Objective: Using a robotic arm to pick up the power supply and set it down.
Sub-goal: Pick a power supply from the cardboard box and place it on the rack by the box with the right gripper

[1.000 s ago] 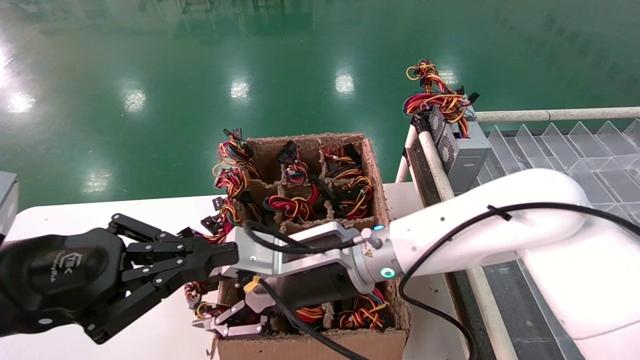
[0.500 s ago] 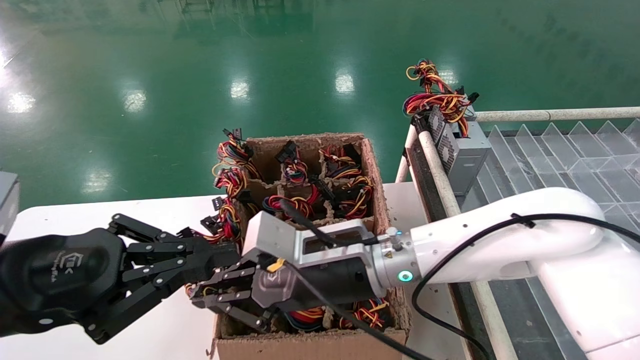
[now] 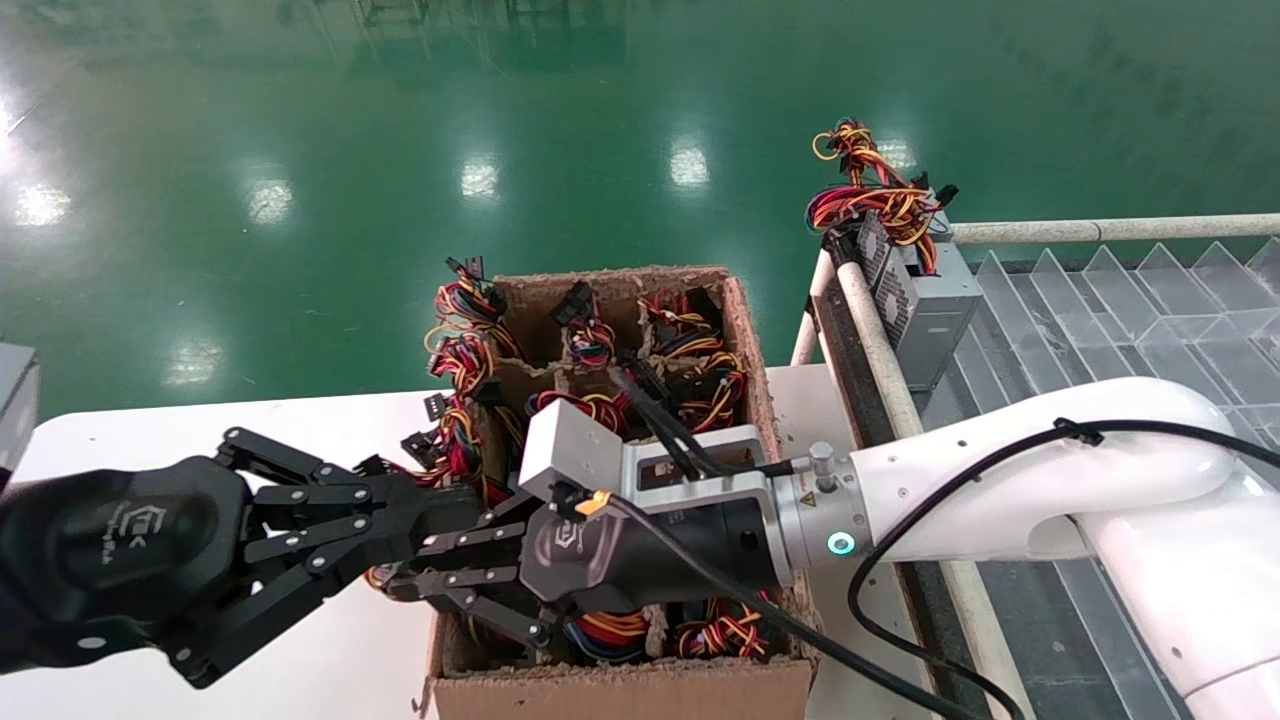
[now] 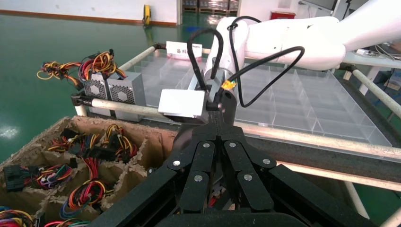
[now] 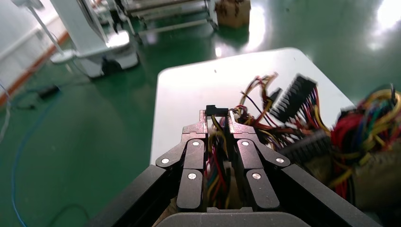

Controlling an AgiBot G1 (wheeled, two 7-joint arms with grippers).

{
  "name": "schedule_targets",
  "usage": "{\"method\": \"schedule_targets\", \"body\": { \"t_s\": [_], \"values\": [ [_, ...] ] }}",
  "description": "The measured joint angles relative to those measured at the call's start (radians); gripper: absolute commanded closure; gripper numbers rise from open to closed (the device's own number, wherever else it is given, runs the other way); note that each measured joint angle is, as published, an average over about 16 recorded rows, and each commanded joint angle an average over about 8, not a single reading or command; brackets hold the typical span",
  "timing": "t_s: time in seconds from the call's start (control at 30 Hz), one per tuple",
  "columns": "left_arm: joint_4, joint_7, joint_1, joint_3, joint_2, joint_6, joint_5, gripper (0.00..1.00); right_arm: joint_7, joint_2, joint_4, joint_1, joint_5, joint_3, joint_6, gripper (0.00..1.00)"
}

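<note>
I see my right claw (image 3: 420, 580) pinched nearly together over wires at the carton's (image 3: 620, 690) left edge, my left claw (image 3: 440, 510) closed alongside.

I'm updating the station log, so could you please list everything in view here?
cardboard box: one, brown, divided into compartments, on the table
wire bundles: many, red, yellow and black, in the compartments and spilling over the box's left wall
grey power supply units: two, with wire tangles on top, at the rack's far corner
clear divided rack: one, to the right of the box
white table: one, under the box
grey object: one, cut off at the left edge
floor: green, glossy
left claw: one, black, beside the box's left wall
right claw: one, black, at the box's near left corner
</note>
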Motion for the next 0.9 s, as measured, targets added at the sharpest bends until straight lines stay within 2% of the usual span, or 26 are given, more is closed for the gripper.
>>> {"method": "schedule_targets", "body": {
  "t_s": [0.43,0.9],
  "values": [
    [0.000,0.000,0.000,0.000,0.000,0.000,0.000,1.00,-0.027,0.014,-0.047,-0.002,0.100,0.047,-0.071,1.00],
    [0.000,0.000,0.000,0.000,0.000,0.000,0.000,1.00,-0.042,0.102,-0.021,-0.046,0.199,0.110,-0.114,1.00]
  ]
}}
